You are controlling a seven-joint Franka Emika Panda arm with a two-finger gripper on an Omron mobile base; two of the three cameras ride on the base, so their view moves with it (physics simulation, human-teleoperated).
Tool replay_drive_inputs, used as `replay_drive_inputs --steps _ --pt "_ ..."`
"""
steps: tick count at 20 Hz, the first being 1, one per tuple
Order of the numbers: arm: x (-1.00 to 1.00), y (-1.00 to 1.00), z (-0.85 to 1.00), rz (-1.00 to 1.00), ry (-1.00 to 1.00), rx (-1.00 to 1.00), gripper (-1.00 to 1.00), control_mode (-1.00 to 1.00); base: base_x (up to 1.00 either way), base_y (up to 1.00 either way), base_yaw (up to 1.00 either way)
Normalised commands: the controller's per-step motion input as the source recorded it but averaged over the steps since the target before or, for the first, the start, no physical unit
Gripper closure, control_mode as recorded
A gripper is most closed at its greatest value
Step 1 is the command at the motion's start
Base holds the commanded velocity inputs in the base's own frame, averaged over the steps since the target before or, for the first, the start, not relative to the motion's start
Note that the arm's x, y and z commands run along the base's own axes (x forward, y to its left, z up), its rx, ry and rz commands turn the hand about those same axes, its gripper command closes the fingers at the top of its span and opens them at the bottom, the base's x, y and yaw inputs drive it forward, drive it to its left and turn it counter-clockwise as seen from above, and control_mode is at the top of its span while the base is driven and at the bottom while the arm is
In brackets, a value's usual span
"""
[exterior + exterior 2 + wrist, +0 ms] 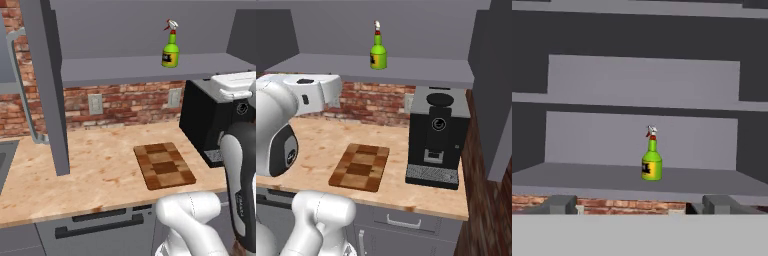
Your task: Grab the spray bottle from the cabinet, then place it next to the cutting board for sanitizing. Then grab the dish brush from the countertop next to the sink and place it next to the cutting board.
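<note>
Reaching for the spray bottle (651,161), upright on the cabinet (150,67) shelf at twelve o'clock from the wide-spread fingers (639,204), risks tipping it backward if one fingertip strikes its narrow neck before both straddle the body.

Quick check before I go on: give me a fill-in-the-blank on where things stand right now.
1. The spray bottle stands upright on the cabinet's ____.
2. The cutting board lies flat on the ____.
3. The pincer has its jaws ____, short of the bottle.
4. Right of the board stands a black ____.

Missing words: shelf; countertop; open; coffee machine
</note>
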Motion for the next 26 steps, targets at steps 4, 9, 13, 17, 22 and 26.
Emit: replay_drive_inputs --steps 4,9,13,17,22,26 --pt "0.49 -0.28 0.02 0.02 0.0 0.01 -1.0 -1.0 0.0 0.0 0.0" --pt "0.69 -0.16 0.0 0.03 0.0 0.0 -1.0 -1.0 0.0 0.0 0.0" --pt "0.63 -0.07 0.0 0.03 -0.04 0.0 -1.0 -1.0 0.0 0.0 0.0" --pt "0.68 -0.02 0.0 0.02 0.0 0.0 -1.0 -1.0 0.0 0.0 0.0" --pt "0.72 0.0 0.0 0.0 0.0 0.0 -1.0 -1.0 0.0 0.0 0.0" --pt "0.61 -0.02 0.04 0.0 0.06 0.0 -1.0 -1.0 0.0 0.0 0.0"
